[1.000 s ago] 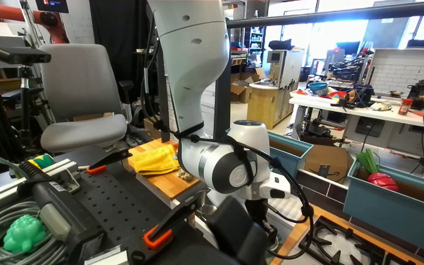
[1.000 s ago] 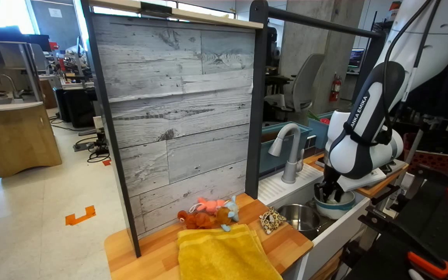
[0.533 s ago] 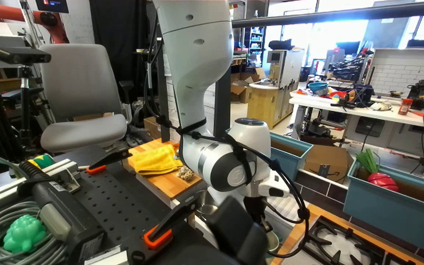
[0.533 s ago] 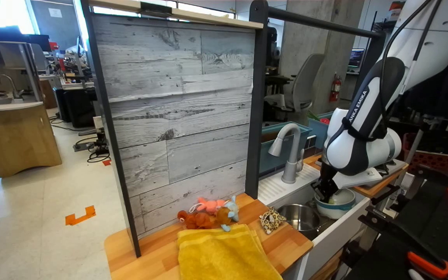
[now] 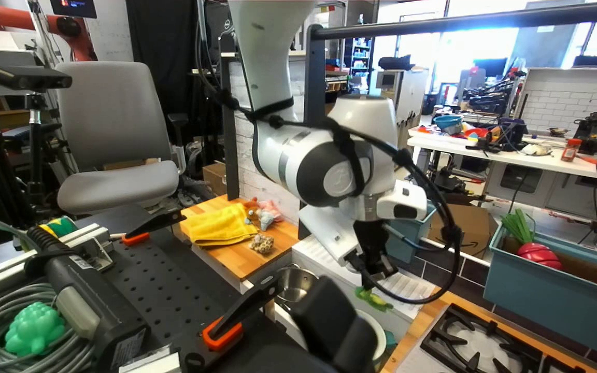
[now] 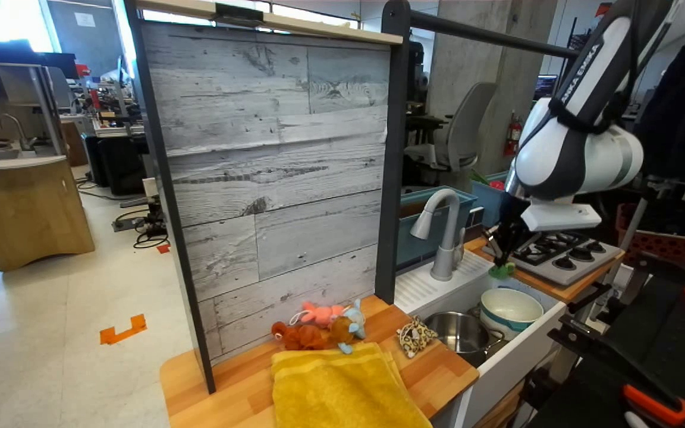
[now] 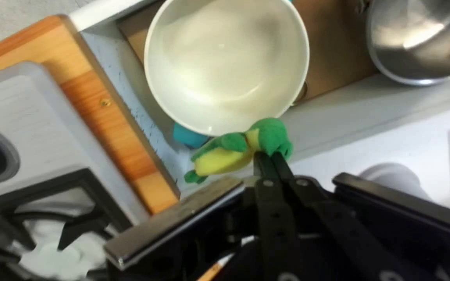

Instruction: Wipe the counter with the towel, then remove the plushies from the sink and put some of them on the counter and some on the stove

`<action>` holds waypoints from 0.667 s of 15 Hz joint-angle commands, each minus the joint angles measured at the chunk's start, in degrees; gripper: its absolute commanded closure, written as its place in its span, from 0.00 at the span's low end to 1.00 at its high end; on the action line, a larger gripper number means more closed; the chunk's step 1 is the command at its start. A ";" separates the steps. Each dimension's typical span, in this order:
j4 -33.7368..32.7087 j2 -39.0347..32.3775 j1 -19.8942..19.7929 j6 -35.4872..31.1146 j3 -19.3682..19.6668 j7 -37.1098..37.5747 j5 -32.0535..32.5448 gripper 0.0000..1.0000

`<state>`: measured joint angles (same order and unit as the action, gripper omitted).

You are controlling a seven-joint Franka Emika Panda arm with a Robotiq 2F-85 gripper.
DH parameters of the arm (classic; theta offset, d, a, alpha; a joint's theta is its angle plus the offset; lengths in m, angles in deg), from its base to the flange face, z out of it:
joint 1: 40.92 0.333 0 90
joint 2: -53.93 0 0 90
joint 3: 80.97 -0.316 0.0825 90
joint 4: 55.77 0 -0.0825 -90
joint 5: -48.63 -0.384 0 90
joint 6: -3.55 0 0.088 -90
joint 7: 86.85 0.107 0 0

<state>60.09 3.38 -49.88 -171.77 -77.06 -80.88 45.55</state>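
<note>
My gripper [image 7: 269, 154] is shut on a green and yellow plush [image 7: 225, 158], pinched near its green head. In both exterior views this plush [image 6: 502, 271] hangs in the air above the sink [image 6: 521, 359], higher than the white bowl [image 6: 512, 304] that stands in it. To one side lies the stove [image 5: 467, 344] with black grates. On the wooden counter [image 6: 437, 373] the yellow towel [image 6: 342, 392] is folded. Beside it sit other plushies: a spotted one [image 6: 417, 337], a pink one [image 6: 321, 314], a red-brown one [image 6: 301, 337] and a blue and brown one [image 6: 348, 326].
A steel pot [image 6: 458, 334] shares the basin with the bowl. The grey tap [image 6: 445, 238] rises behind them. Teal bins [image 5: 547, 282] stand behind the stove, and a black perforated table [image 5: 169, 290] with orange-handled clamps [image 5: 223, 331] borders the sink.
The gripper was down at the bowl one second ago. It has closed, and now it has risen out of the bowl with the green plush. Plushies and towel on the counter have not moved.
</note>
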 commanded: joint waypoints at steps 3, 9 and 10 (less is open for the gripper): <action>4.37 12.39 -3.23 -3.40 0.57 3.03 -6.50 1.00; -3.61 6.05 3.21 -3.65 10.77 12.01 -9.48 1.00; -4.96 4.30 4.37 -3.65 12.60 13.75 -9.71 1.00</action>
<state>59.55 13.31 -49.97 -173.91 -69.75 -71.60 37.91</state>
